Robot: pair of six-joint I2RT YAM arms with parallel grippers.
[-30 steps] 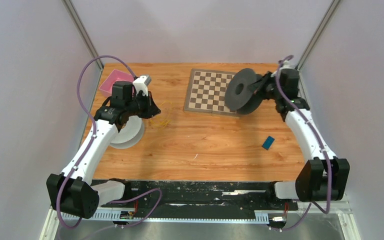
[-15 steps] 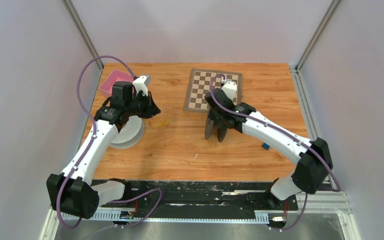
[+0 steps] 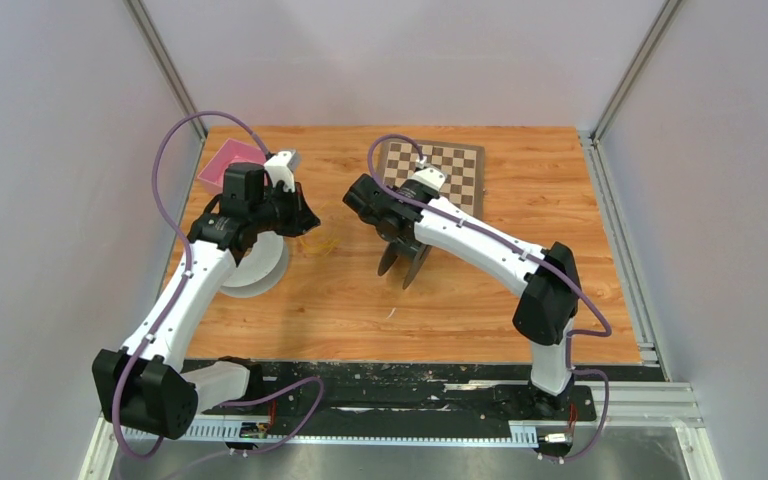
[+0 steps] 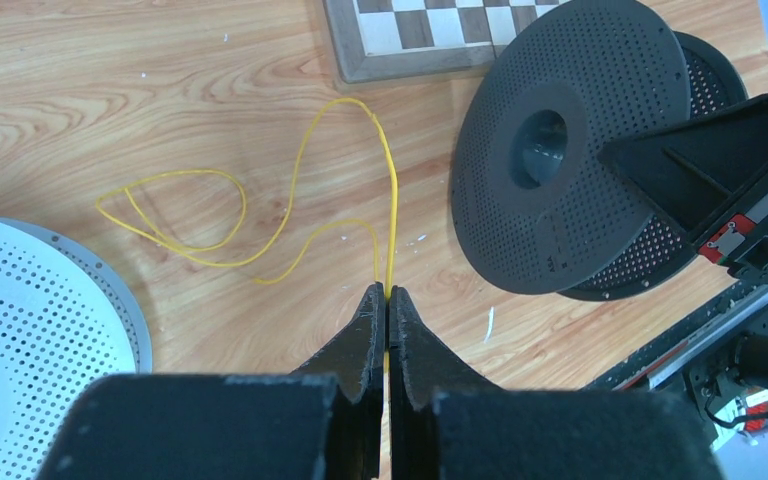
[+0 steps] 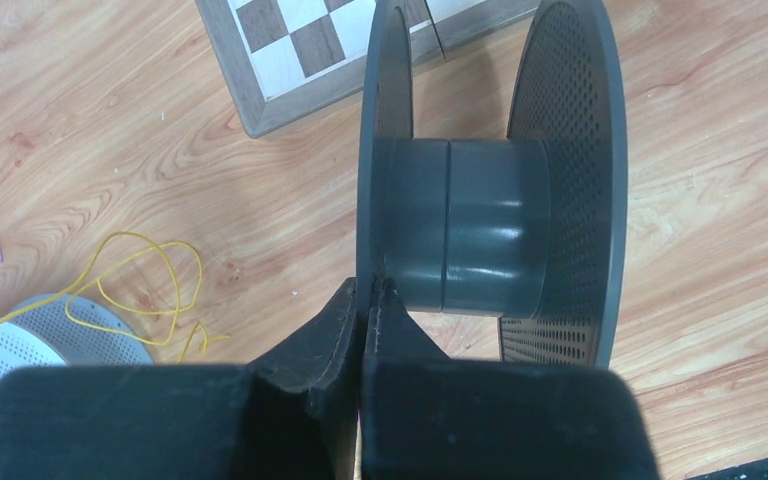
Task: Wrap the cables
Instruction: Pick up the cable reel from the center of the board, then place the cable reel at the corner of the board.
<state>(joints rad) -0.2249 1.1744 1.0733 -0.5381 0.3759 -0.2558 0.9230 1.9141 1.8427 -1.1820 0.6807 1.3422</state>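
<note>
The pale yellow cable (image 4: 393,200) lies in loose loops on the wood. It also shows in the top view (image 3: 325,243) and the right wrist view (image 5: 198,270). My left gripper (image 4: 388,292) is shut on one strand of it, low over the table (image 3: 305,222). My right gripper (image 5: 370,290) is shut on the flange of a black perforated spool (image 5: 480,225) and holds it on edge just right of the cable (image 3: 405,262). The spool fills the right of the left wrist view (image 4: 560,140). No orange-red cable is in view.
A pale grey perforated spool (image 3: 255,268) lies flat under my left arm. A chessboard (image 3: 455,165) sits at the back centre and a pink tray (image 3: 228,160) at the back left. Metal rails run along the near and right table edges.
My right arm has swung left with the black spool, from the chessboard's right side to the table's middle, close to my left gripper. The left arm has stayed put.
</note>
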